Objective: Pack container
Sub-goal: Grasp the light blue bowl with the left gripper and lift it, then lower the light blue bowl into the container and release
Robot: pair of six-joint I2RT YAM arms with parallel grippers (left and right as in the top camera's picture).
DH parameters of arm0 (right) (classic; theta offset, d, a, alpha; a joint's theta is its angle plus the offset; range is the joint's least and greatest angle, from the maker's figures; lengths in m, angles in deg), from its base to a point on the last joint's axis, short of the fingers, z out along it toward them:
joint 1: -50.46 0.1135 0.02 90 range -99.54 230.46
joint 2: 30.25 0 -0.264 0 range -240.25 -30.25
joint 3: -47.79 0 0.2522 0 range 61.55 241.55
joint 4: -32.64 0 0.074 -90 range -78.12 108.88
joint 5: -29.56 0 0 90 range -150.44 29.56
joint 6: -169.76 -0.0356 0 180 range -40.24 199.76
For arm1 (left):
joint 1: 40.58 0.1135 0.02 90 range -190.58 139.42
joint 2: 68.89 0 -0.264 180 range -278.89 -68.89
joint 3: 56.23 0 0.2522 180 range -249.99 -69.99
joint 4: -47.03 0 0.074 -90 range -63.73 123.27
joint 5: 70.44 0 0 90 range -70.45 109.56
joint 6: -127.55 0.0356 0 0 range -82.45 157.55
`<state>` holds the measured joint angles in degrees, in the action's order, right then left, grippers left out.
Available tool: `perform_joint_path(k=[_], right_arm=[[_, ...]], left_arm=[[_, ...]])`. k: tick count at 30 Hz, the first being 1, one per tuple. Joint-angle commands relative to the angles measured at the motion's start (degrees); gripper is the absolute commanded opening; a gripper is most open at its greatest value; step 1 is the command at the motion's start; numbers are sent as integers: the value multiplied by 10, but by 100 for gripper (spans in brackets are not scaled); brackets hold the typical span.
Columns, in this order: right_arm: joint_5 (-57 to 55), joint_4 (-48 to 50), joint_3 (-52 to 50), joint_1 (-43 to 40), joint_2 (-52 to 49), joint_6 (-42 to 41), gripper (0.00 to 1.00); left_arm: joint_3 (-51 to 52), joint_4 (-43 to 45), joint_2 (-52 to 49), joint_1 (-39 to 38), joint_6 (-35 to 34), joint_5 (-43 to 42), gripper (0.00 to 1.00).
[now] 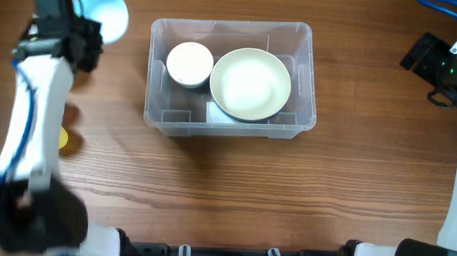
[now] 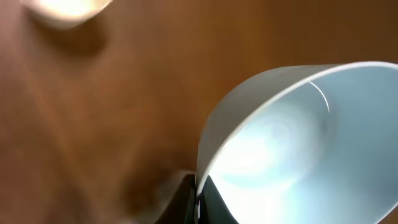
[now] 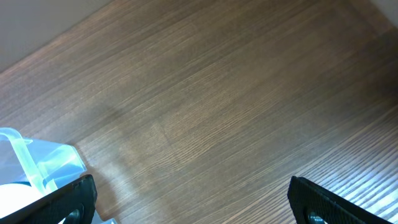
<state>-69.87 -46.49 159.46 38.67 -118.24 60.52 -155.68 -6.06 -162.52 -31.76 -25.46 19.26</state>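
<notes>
1) left gripper (image 2: 198, 202): pinching rim of pale blue bowl (image 2: 298, 143).
2) right gripper (image 3: 193, 186): spread, empty.
3) container (image 1: 156, 112): on worktop (image 1: 224, 191) between both grippers, holding small white bowl (image 1: 189, 64) and large white bowl (image 1: 250, 83).
Step judged: transfer of bowl 3. Next: lift over near wall, nest, release.

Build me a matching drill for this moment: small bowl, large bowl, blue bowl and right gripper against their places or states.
Things:
1. small bowl
2. large bowl
3. blue bowl
4. right gripper

Places or states:
A. open, holding nothing
B. in the container, right part
C. outside the container, held by the left gripper
D. in the container, left part

Pairs: 1-D, 2-B, 3-C, 4-A
</notes>
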Motion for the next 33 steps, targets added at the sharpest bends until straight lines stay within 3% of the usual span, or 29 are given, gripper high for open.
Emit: perform_joint_path(k=[1,4,11,21,26,27,28,29,33], right_arm=[[3,2,-1,-1,-2,-4,100],[3,2,-1,-1,-2,-4,100],[3,2,-1,-1,-2,-4,100],[3,2,-1,-1,-2,-4,100],[3,2,-1,-1,-2,-4,100],[3,2,-1,-1,-2,-4,100],[3,2,-1,-1,-2,-4,100],[3,2,-1,-1,-2,-4,100],[3,2,-1,-1,-2,-4,100]], left_arm=[[-14,-9,103,-44,82,10,4],[-14,-31,125,-116,146,11,4],[-14,-112,60,-247,163,107,4],[-14,-111,-73,-256,161,104,4],[-14,-102,-89,-256,161,104,5],[-14,-100,-89,-255,161,104,19],[-14,-98,-89,-254,162,104,56],[-14,-98,-88,-253,163,104,64],[-14,-100,-64,-237,163,104,66]])
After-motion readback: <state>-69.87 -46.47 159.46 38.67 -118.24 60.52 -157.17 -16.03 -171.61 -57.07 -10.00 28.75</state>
